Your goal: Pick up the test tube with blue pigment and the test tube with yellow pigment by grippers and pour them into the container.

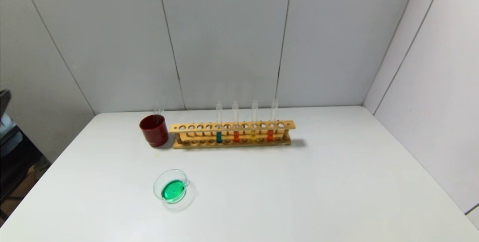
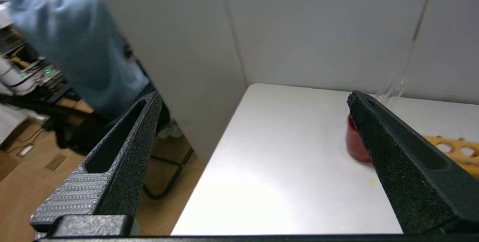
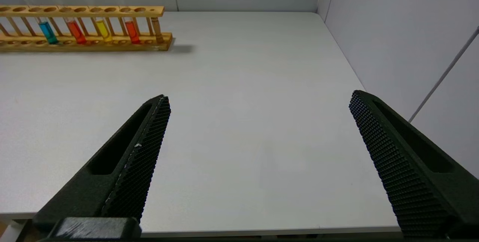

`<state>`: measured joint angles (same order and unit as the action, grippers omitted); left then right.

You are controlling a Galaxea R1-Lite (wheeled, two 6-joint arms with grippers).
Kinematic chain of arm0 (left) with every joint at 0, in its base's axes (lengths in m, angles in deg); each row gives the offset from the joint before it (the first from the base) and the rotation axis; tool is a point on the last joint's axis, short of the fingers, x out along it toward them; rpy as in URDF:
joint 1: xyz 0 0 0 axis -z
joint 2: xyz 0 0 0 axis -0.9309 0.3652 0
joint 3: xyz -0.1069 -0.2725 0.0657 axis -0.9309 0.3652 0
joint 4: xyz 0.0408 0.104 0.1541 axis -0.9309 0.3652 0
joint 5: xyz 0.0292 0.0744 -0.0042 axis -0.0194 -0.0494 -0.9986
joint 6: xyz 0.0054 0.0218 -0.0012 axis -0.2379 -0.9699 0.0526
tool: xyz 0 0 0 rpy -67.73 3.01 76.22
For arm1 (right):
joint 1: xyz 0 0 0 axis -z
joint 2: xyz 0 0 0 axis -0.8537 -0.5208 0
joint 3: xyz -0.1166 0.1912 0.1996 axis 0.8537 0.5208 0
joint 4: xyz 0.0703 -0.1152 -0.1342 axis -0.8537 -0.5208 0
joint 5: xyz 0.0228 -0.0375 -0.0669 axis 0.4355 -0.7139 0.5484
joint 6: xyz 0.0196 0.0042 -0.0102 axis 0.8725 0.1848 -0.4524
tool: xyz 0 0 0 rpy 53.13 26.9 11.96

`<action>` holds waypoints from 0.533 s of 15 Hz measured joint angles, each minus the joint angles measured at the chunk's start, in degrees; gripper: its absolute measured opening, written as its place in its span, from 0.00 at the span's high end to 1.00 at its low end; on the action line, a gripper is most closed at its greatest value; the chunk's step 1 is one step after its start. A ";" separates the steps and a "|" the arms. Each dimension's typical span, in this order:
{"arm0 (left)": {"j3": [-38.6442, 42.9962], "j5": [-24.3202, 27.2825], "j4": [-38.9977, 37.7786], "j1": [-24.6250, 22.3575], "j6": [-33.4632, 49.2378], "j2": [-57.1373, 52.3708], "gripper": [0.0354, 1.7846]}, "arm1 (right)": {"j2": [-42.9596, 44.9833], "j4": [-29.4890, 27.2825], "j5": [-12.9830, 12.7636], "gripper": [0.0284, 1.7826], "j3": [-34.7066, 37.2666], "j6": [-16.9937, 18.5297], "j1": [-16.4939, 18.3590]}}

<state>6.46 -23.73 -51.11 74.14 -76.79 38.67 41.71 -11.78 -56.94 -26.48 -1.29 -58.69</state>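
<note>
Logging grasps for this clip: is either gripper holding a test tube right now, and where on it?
Nothing is held. The left gripper and right gripper are both open and empty, away from the rack.

Lighting: even, bright, overhead. Soft shadow right of long wooden tube rack [image 1: 232,134]. Glare: white counter [image 2: 262,182]. Motion-blurred: blue-shirted person [image 2: 78,43].

My black, knurled left end effector [image 2: 254,100] and right end effector [image 3: 258,98]; white worktop [image 1: 299,189]; tan rack [image 1: 232,126] beside dark red cup [image 1: 153,130]; green liquid in clear container [image 1: 172,186].
</note>
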 joint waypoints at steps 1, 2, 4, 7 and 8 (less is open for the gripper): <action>3.72 -0.74 1.16 -0.79 -0.02 -5.68 0.02 | 0.00 0.00 0.00 0.02 0.00 0.00 0.02; 7.00 -1.10 1.95 -1.68 0.00 -10.70 0.02 | 0.00 0.00 -0.01 0.02 0.00 -0.02 0.02; 12.90 0.09 1.95 -3.15 0.15 -20.59 0.02 | 0.00 0.00 0.00 0.02 0.00 -0.02 0.00; 20.37 8.05 1.45 -4.30 -0.13 -35.47 0.02 | 0.00 0.02 0.00 0.02 0.00 0.00 0.00; 22.86 11.47 2.01 -4.62 -0.66 -40.02 0.02 | 0.00 0.02 0.00 0.02 0.00 0.00 0.00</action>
<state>29.32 -12.26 -49.10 69.52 -77.45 -1.35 41.71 -11.76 -56.94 -26.48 -1.29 -58.69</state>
